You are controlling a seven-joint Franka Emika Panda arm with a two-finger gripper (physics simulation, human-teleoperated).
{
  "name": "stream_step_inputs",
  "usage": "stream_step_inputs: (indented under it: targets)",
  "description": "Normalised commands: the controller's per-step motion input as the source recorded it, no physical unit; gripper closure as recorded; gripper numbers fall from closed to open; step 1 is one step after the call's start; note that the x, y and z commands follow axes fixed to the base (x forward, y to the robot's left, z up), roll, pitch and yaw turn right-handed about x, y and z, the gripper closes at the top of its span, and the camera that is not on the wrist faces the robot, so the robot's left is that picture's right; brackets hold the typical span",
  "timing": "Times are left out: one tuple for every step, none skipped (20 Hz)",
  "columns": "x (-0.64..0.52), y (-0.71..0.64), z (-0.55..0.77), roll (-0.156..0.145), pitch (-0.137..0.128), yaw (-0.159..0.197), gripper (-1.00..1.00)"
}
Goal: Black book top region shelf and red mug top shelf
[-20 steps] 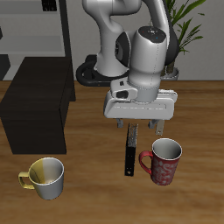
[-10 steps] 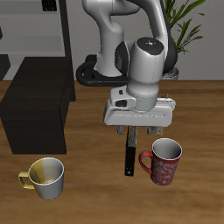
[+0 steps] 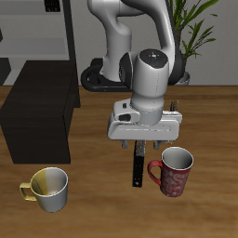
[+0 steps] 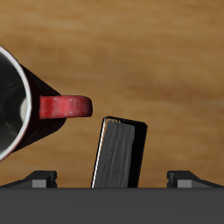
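The black book (image 3: 138,168) stands on its long edge on the wooden table, near the front edge. It also shows in the wrist view (image 4: 120,153). The red mug (image 3: 173,172) stands upright right beside it, with its handle (image 4: 66,107) turned toward the book. My gripper (image 3: 149,139) hangs just above the book's far end. It is open, and its fingertips (image 4: 35,179) stand wide on either side of the book without touching it. The blackish-brown shelf (image 3: 37,116) stands farther back at the table's side, with nothing on its flat top.
A yellow-and-cream mug (image 3: 48,188) stands near the front edge, in front of the shelf. A tall grey rack (image 3: 37,37) stands behind the shelf. A potted plant (image 3: 200,28) is at the back behind the robot's base.
My gripper has come down a little toward the black book and shifted slightly toward the shelf side. The book and both mugs have not moved.
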Motion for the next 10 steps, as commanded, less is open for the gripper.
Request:
stream_step_inputs:
  targets:
    - [0.02,-0.09,-0.27,-0.017,0.083,-0.024,-1.00]
    - [-0.01,-0.05,-0.20,-0.007,0.025,-0.018,-1.00]
    - [0.00,-0.04,-0.21,-0.039,0.012,0.047,-1.00]
    - [-0.02,0.01,-0.16,0.003,0.022,0.001,-1.00]
    - [-0.01,0.06,0.00,0.000,0.000,0.000,-1.00]
    - [-0.04,0.02,-0.20,0.095,0.070,-0.048,-1.00]
    - [-0.06,-0.03,-0.04,-0.061,-0.014,0.022,-1.00]
    - [-0.02,-0.01,-0.04,0.004,0.000,0.000,-1.00]
    - [-0.02,-0.05,-0.08,0.016,0.021,-0.005,-1.00]
    - [-0.01,-0.05,-0.04,0.005,0.017,0.001,1.00]
